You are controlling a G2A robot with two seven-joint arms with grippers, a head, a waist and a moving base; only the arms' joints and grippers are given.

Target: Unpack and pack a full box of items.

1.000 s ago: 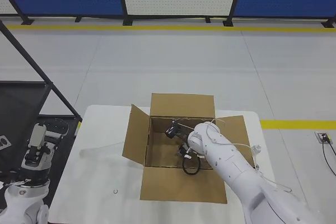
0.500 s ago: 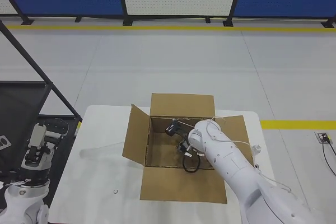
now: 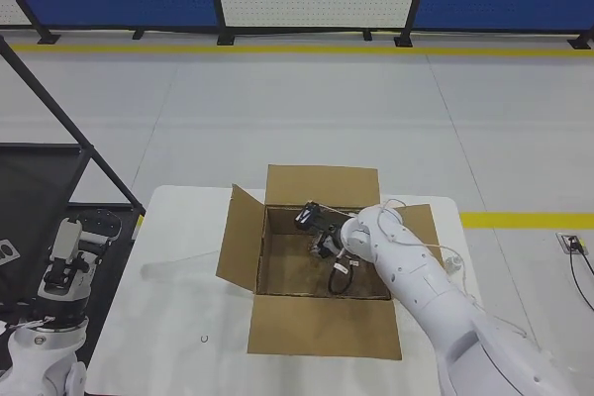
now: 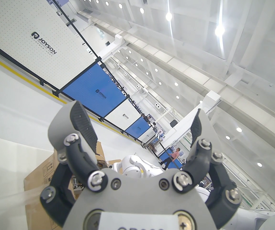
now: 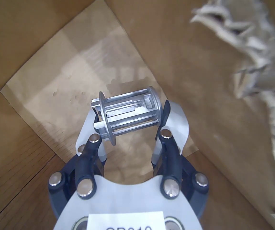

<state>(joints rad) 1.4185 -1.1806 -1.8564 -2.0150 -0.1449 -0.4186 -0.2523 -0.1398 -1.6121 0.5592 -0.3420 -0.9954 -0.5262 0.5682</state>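
Note:
An open cardboard box (image 3: 277,257) stands mid-table with its flaps spread. My right arm reaches down into it, its gripper (image 3: 322,238) near the far inner wall. In the right wrist view this gripper (image 5: 130,116) is shut on a silver, ribbed metal cylinder (image 5: 127,110) with a wide flange at one end, held crosswise a little above the brown box floor (image 5: 56,92). My left gripper (image 4: 139,130) is open, holds nothing and points up toward the ceiling. It sits at the table's left edge (image 3: 67,243), far from the box.
Torn, ragged cardboard runs along one inner wall of the box. A small ring (image 3: 205,340) lies on the white table (image 3: 178,297) in front of the box's left flap. A black frame (image 3: 40,188) stands left of the table.
My right arm has shifted toward the back right of the box, and its gripper has moved up from the box floor. The left arm has not moved.

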